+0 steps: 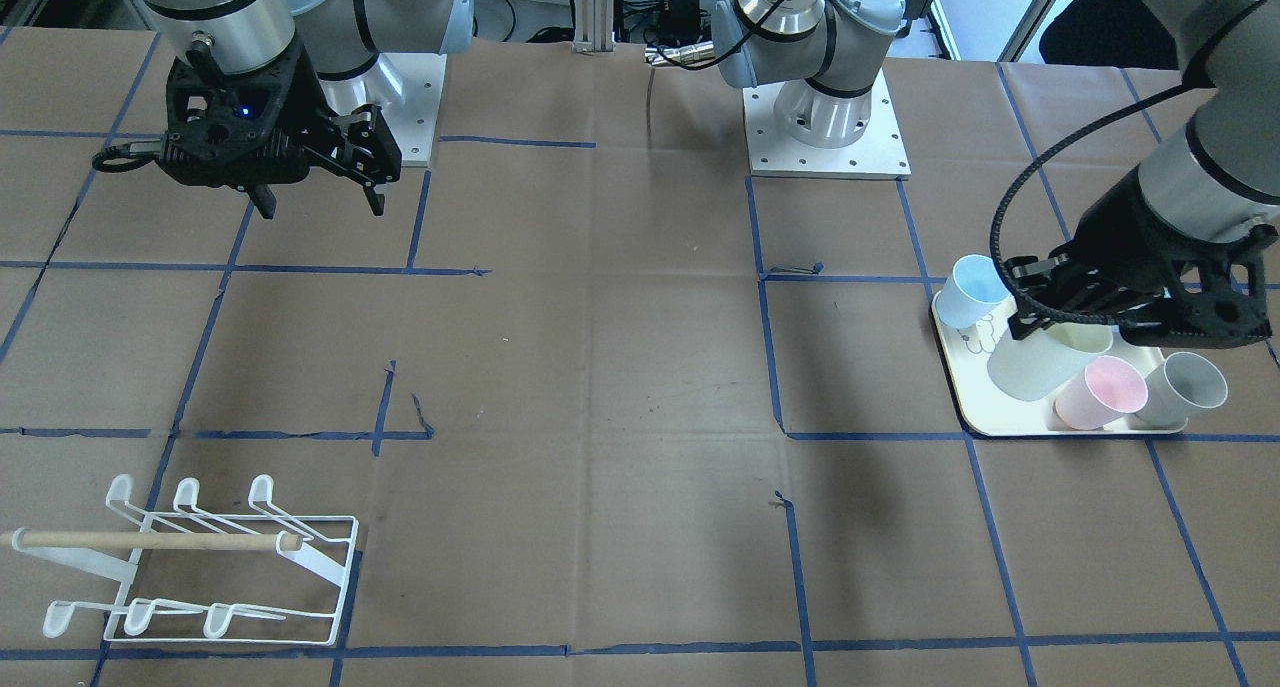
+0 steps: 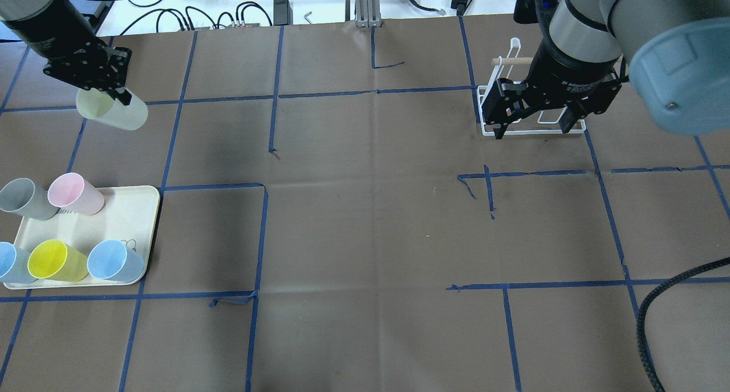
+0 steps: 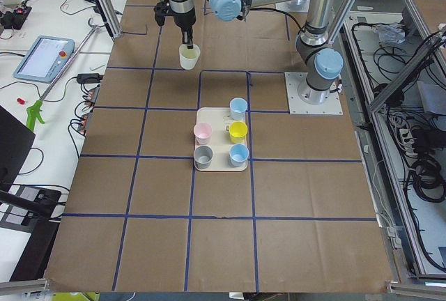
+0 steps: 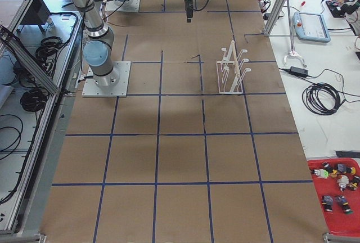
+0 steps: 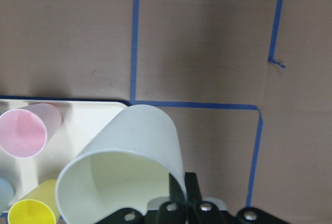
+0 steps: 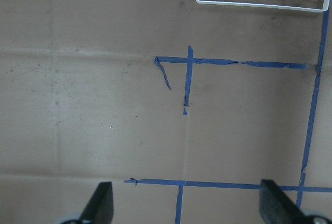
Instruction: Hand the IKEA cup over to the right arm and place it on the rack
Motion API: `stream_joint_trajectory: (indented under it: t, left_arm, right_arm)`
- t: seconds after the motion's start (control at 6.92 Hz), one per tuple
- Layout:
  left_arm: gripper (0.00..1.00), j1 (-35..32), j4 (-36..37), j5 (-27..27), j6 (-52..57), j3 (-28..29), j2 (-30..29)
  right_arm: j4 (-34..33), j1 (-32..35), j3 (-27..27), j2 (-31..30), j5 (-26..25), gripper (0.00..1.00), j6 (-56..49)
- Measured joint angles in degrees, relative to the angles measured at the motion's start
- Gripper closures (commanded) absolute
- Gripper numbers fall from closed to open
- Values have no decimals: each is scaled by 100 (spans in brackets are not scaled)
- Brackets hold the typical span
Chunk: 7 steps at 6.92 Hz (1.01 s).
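At far left the left gripper is clenched on the rim of the cup, a pale one held tilted in the air. The wrist view shows the two fingers pinching one wall of the cup, though the bottom edge there cuts off the rest of the gripper and the lowest bit of rim. How high the cup hangs cannot be told: from the front it overlaps the tray, while overhead it sits apart from it. On the tray stand a grey cup, a pink cup, a yellow cup and a blue cup. A second blue cup is sliced by the frame's left edge. The tray's drawing is mostly covered, with only a few lines showing. Across the brown papered table, the right gripper hangs released, jaws spread wide. Its own camera catches only the two fingertips at the bottom edge. In the overhead view this gripper hides most of the rack, leaving only the white base wire, one prong and the end of the dowel in sight. The front view shows the rack whole, resting on the table near the corner, and the right wrist view clips it at the top edge.
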Motion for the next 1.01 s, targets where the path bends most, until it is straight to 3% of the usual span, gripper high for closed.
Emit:
stream_joint_trajectory:
  t: [0.43,0.72,1.01]
  left_arm:
    - [100,-251,832,-1705,-126,-222,196]
    - [100,-429,2386,-3054,-163,-834,382]
    - [100,-572,4418,-3972,-306,-1933,620]
  right_arm:
    - [-187,2,26,27,138,0,2]
    - [-998,4,106,98,638,0,87]
    - [-1810,-2,146,199,1118,0,1047]
